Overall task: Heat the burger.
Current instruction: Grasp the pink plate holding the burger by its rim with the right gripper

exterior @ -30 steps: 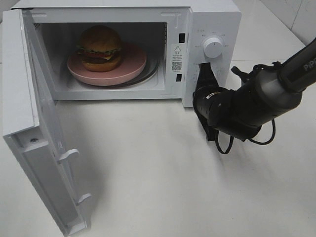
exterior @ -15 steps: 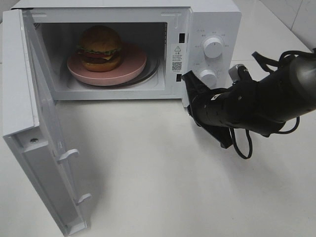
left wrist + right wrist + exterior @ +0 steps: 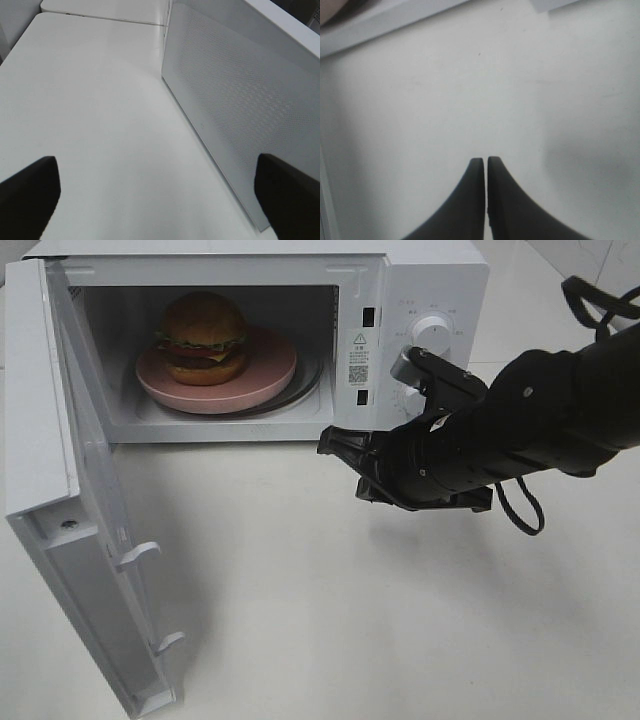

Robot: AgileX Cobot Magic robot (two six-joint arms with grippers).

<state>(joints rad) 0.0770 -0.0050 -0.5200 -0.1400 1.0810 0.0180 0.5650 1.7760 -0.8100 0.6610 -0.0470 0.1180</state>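
The burger [image 3: 203,336], with its glossy brown bun, lettuce, tomato and cheese, sits on a round pink plate [image 3: 268,370] inside the open microwave [image 3: 430,280]. My right gripper [image 3: 328,443] [image 3: 486,161] is shut and empty. It hovers just above the table, in front of the cavity's lower right corner and pointing left. The right wrist view shows its two dark fingers pressed together over bare white table. In the left wrist view my left gripper [image 3: 160,200] is open and empty beside a white mesh-patterned panel [image 3: 235,100]. The left arm is outside the exterior view.
The microwave door [image 3: 90,540] is swung fully open toward the front left, with its latch hooks sticking out. The upper knob [image 3: 432,332] shows on the control panel, while my right arm covers the lower part of that panel. A white table [image 3: 320,620] lies in front.
My right arm has swung left, from in front of the control panel to in front of the cavity's lower right corner. Its gripper stays shut. Burger, plate and door have not moved.
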